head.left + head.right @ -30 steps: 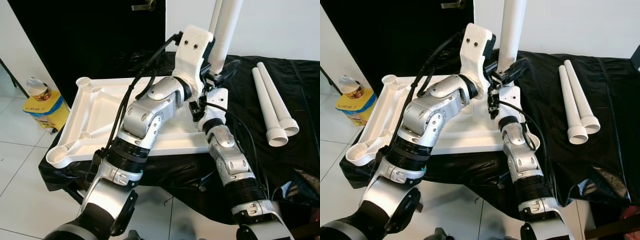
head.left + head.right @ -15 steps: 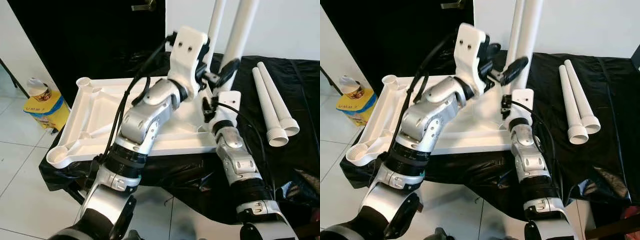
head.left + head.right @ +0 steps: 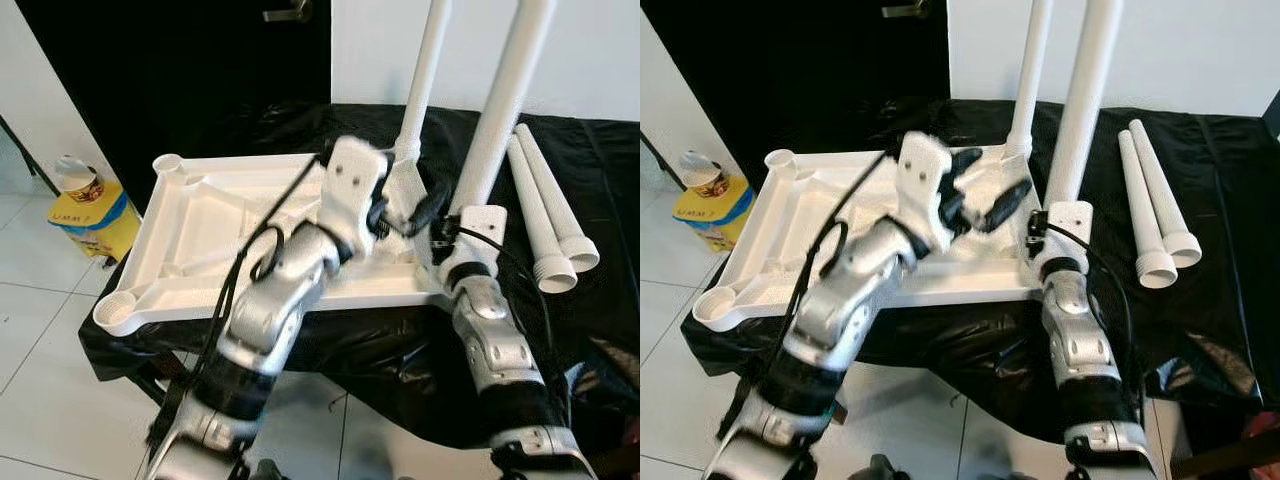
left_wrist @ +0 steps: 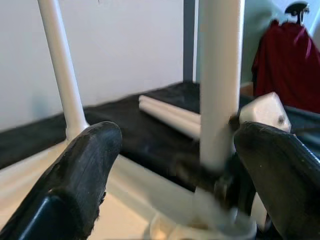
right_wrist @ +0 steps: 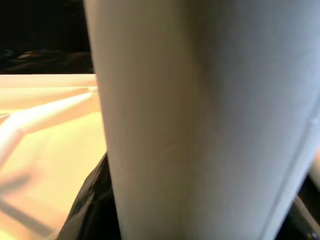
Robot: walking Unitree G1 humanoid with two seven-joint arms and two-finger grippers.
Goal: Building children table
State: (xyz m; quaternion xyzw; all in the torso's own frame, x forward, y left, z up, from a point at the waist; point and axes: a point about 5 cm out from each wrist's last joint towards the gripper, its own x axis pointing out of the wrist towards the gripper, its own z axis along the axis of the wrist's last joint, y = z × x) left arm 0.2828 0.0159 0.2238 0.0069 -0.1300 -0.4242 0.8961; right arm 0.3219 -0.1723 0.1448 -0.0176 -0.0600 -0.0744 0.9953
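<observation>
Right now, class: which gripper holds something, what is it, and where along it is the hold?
The right gripper holds the near upright table leg close to its lower end, by the tabletop corner. The left gripper is open, holding nothing.

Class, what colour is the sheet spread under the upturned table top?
Black sheet, seen best in the right eye view, under the white table top.
</observation>
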